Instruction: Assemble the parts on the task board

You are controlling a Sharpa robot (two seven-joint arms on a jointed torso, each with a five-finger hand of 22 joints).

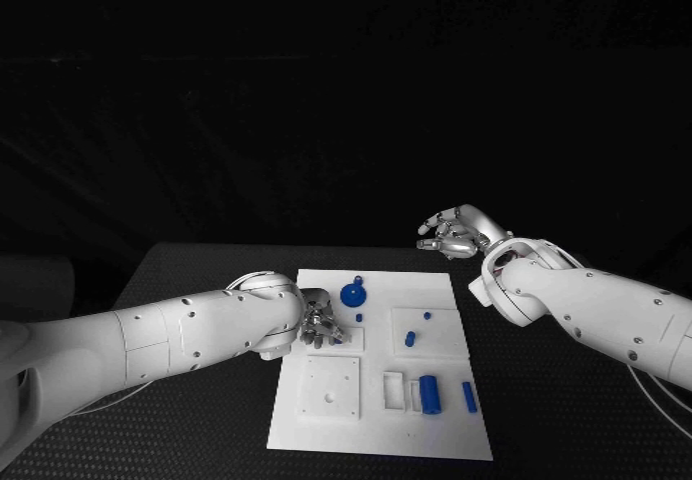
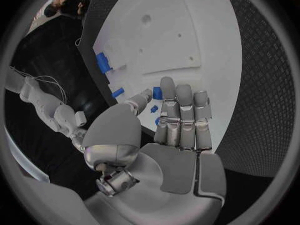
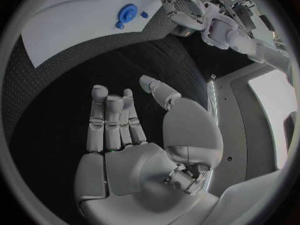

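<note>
The white task board (image 1: 378, 425) lies mid-table. My left hand (image 1: 320, 325) hangs over its left side, fingers pointing down. In the left wrist view the fingers (image 2: 181, 117) stand straight side by side, and a small blue piece (image 2: 157, 92) shows in the gap between thumb tip and nearest finger; I cannot tell whether it is pinched or lies on the board. A blue round part (image 1: 353, 294) lies just beyond that hand. My right hand (image 1: 454, 232) is raised past the board's far right corner, fingers apart (image 3: 115, 120), holding nothing.
Two small blue pegs (image 1: 426, 318) (image 1: 410, 339) sit on the board's right plate. A blue cylinder (image 1: 430, 393) and a blue bar (image 1: 469, 396) lie near the front right. A square plate with holes (image 1: 332, 390) sits front left. Black table (image 1: 577, 420) surrounds the board.
</note>
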